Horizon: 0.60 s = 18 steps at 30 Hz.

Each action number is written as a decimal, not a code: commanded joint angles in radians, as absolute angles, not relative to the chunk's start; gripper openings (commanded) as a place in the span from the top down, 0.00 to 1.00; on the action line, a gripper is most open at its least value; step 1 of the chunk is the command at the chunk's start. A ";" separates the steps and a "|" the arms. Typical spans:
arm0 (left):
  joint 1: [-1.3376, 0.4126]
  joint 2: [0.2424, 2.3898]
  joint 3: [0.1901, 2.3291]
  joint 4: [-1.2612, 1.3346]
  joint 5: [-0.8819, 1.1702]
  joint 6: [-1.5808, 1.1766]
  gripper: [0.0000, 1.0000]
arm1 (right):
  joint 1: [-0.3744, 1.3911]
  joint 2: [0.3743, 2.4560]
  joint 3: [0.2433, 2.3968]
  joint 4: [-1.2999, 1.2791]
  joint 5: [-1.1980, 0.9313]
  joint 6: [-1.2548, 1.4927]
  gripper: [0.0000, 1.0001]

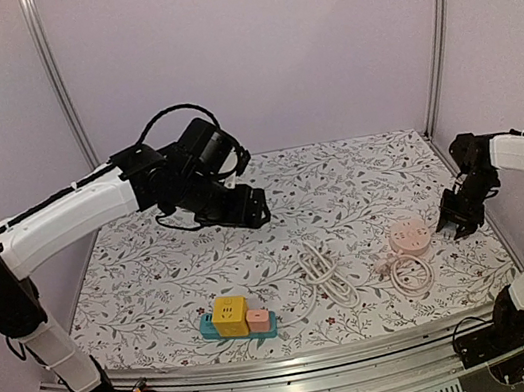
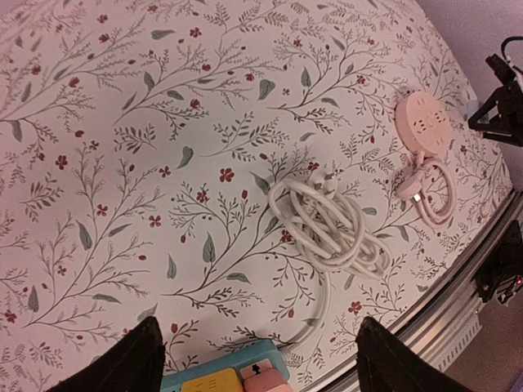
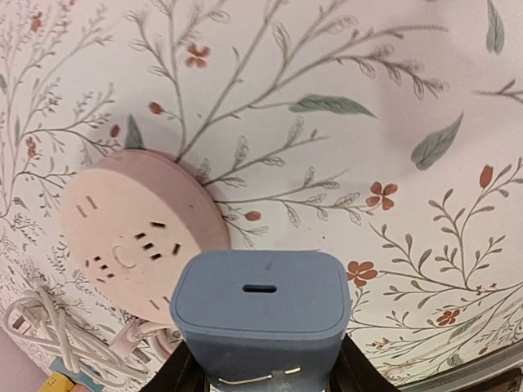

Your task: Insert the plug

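Note:
My right gripper (image 3: 260, 359) is shut on a blue-grey charger plug (image 3: 260, 314), held just right of the round pink socket hub (image 3: 135, 237), whose slots face up. In the top view the right gripper (image 1: 456, 214) sits beside the pink hub (image 1: 410, 235), apart from it. My left gripper (image 1: 249, 206) is open and empty, raised over the back middle of the table. Its dark fingertips (image 2: 135, 359) frame a teal power strip (image 2: 245, 371) with a yellow cube and a pink plug on it.
A coiled white cable (image 2: 331, 220) lies mid-table, running to the teal strip (image 1: 235, 320). The pink hub's coiled cord (image 1: 411, 273) lies in front of it. The metal table edge (image 1: 300, 352) runs along the near side; frame posts stand at the back corners.

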State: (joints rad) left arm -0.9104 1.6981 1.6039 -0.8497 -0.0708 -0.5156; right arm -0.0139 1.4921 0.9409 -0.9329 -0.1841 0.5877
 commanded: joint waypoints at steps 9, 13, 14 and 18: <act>-0.872 1.692 1.729 -0.861 0.048 -0.529 0.19 | 0.082 1.399 1.196 -0.886 -0.304 0.362 1.00; -0.867 1.712 1.786 -0.881 0.087 -0.540 0.19 | 0.137 1.388 1.220 -0.789 -0.395 0.314 1.00; -0.867 1.720 1.801 -0.888 0.098 -0.544 0.19 | 0.161 1.386 1.228 -0.770 -0.399 0.294 1.00; -0.865 1.751 1.868 -0.910 0.151 -0.568 0.21 | 0.288 1.369 1.252 -0.705 -0.375 0.215 1.00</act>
State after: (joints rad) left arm -0.8814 1.7081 1.8061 -0.8635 0.0772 -0.5400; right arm 0.1917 1.4090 1.2091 -0.8085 -0.3412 0.3168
